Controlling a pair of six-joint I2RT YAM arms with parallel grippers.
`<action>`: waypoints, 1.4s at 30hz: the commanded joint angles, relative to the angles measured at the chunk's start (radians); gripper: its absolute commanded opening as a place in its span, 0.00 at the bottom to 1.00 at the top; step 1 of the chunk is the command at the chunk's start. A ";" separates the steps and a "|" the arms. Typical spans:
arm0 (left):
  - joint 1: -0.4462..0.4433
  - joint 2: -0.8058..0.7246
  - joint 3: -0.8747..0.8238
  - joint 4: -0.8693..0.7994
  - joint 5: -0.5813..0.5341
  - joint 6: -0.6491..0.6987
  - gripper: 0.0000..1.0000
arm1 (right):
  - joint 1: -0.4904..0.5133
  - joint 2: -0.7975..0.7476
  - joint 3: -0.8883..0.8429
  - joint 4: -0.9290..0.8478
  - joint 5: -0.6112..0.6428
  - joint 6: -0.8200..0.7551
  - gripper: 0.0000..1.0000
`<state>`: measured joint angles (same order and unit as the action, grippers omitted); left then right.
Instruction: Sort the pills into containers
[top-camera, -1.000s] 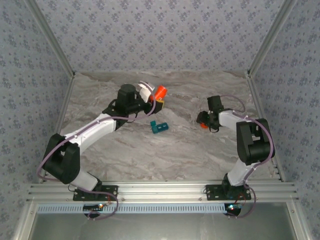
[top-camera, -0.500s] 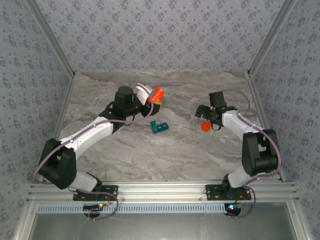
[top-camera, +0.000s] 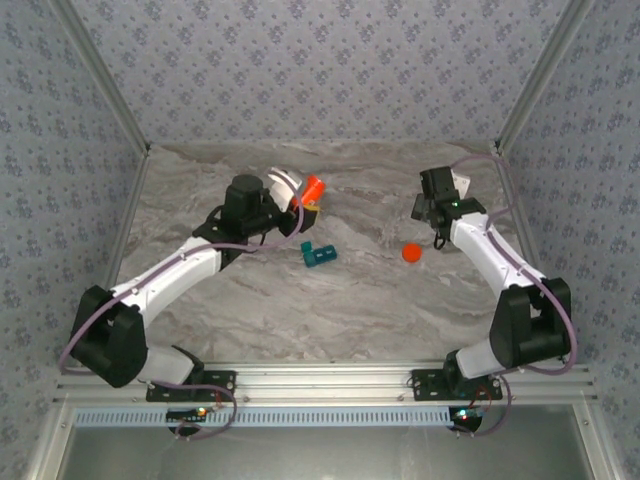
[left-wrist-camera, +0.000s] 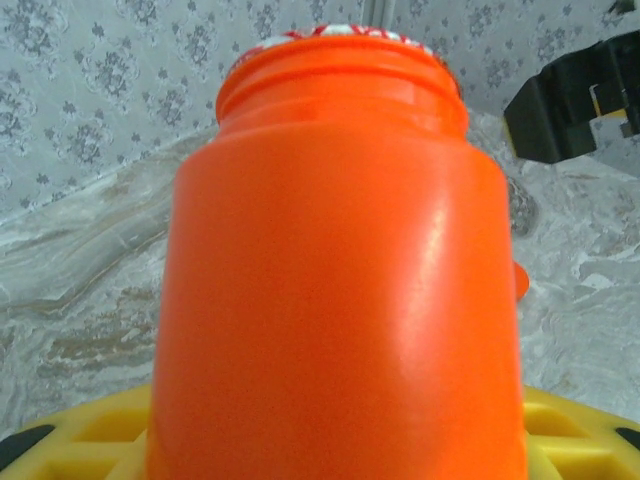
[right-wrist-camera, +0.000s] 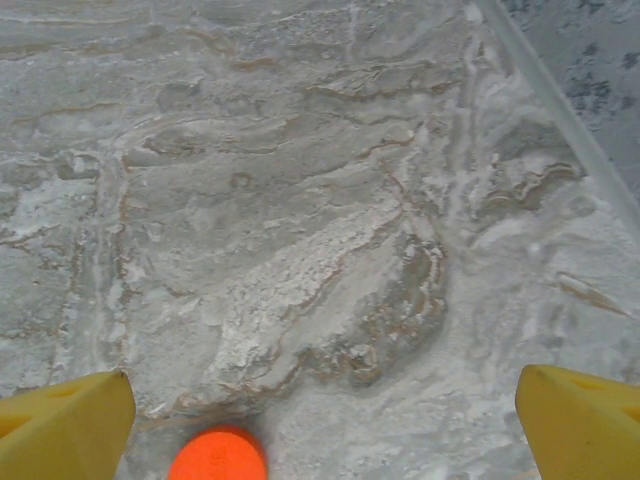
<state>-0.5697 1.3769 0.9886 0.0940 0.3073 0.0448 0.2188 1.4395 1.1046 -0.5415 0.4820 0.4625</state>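
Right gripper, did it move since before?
Yes. The right gripper went back toward the far wall, away from the teal pill box, leaving the orange cap on the table.

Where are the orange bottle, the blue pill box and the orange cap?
orange bottle (left-wrist-camera: 340, 280), left wrist view, middle of its side.
blue pill box (top-camera: 322, 256), top view, middle of the box.
orange cap (top-camera: 411, 253), top view, middle of its round top.

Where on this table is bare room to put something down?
Bare: the marble tabletop nearside of the small teal plastic pill box and round orange cap. Crowded: the middle band, with the orange plastic bottle in the left pincer.
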 joint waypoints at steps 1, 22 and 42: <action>-0.005 -0.059 -0.021 -0.050 -0.016 0.029 0.00 | 0.004 -0.068 -0.053 0.008 0.028 -0.005 1.00; -0.015 -0.180 -0.187 -0.204 -0.015 -0.113 0.00 | 0.126 0.167 -0.025 0.314 -0.609 0.010 1.00; -0.073 -0.085 -0.271 -0.177 -0.027 -0.175 0.00 | 0.247 0.381 0.149 0.213 -0.718 -0.065 0.94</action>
<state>-0.6373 1.2854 0.7280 -0.1284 0.2752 -0.1184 0.4465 1.8038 1.2335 -0.2806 -0.2180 0.4351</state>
